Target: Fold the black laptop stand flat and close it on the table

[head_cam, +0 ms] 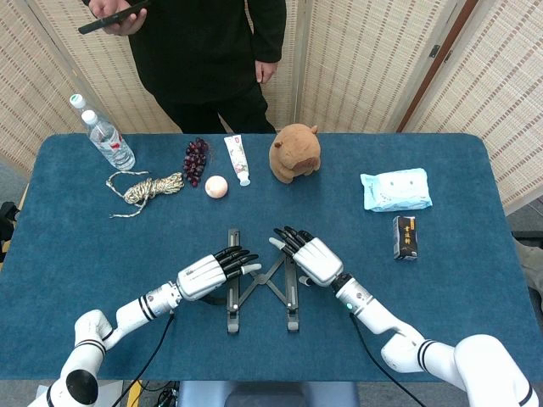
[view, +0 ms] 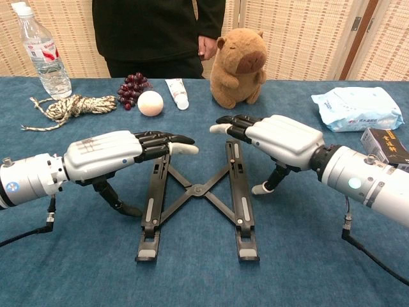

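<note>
Blue cloth-covered counter (head_cam: 76, 254), woven screens behind, a person in black at the far edge. The black laptop stand (view: 195, 198) lies near my edge, its two rails spread and joined by an X brace. My left hand (view: 118, 153) hovers over the left rail, fingers extended and apart, thumb down beside the rail, holding nothing. My right hand (view: 275, 137) is over the right rail's far end, likewise spread and empty. A capybara plush (view: 241, 61) stands beyond the stand.
</note>
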Controlling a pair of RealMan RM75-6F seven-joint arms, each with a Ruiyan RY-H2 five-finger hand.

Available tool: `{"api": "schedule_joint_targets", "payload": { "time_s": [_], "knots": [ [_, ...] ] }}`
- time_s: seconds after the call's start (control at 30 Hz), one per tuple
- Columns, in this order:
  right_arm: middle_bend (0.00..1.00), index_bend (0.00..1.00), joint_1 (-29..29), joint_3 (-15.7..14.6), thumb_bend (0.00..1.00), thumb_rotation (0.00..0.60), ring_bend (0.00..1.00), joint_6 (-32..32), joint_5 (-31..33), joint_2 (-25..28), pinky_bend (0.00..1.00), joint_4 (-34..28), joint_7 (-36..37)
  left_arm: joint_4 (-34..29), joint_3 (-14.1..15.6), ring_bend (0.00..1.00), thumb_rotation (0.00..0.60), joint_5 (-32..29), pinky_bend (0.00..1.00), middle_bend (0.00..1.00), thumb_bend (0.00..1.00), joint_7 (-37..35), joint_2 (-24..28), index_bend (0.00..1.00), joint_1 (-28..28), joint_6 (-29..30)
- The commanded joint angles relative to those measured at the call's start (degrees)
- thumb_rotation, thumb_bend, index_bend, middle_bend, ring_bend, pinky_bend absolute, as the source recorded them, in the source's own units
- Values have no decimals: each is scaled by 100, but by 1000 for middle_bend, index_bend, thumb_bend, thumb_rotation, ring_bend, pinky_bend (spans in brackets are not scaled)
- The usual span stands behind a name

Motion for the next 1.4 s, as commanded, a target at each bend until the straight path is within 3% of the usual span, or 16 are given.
{"api": "schedule_joint_targets", "payload": {
  "time_s": [0.03, 1.4],
  "knots": [
    [0, 0, 16, 4, 0, 600, 0, 7, -8, -40, 229, 50, 50, -3, -8, 0, 600, -14, 87, 0, 0, -17, -13, 0, 4, -27],
    [0, 0, 377, 30, 0, 600, 0, 177, -199, -784, 229, 1014, 769, -21, -68, 0, 600, -115, 87, 0, 0, -83, -198, 0, -153, 169]
  ]
}}
